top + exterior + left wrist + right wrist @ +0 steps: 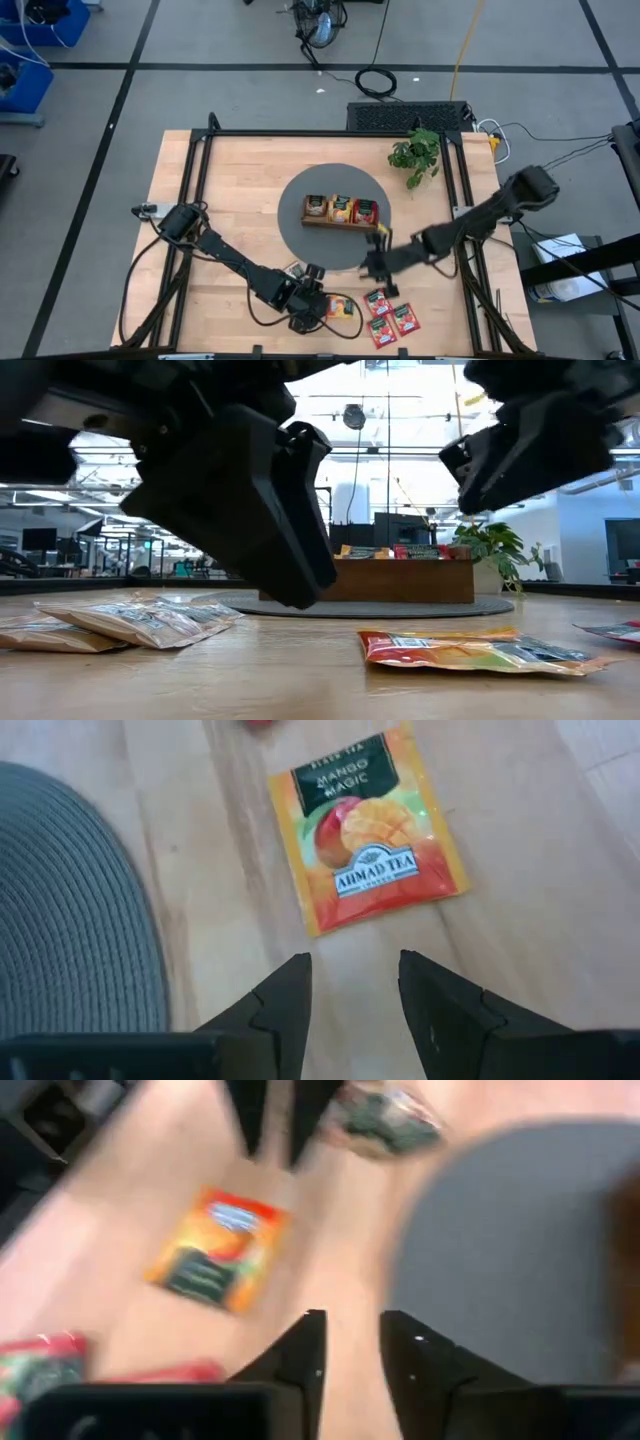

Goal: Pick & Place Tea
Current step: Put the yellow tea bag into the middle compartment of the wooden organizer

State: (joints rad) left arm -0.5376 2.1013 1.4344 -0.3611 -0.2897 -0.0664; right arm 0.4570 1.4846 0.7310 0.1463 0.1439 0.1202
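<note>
we see the left gripper (352, 982) low over the table's (230, 190) near edge, fingers parted with a narrow gap, nothing between them. just ahead of it lies the mango sachet (366, 828), flat on the wood, beside the grey mat (70, 910). the right gripper (348, 1342) hangs over the mat's near rim, just off the tray (340, 219); fingers a little apart, empty as far as we can tell, view blurred. three red sachets (390, 318) lie together on the near right of the table. cream sachets (135, 618) sit piled behind the left gripper. tray on the mat holds sachets in all three compartments: cream, orange, red. plant (417, 153) at the far side.
</note>
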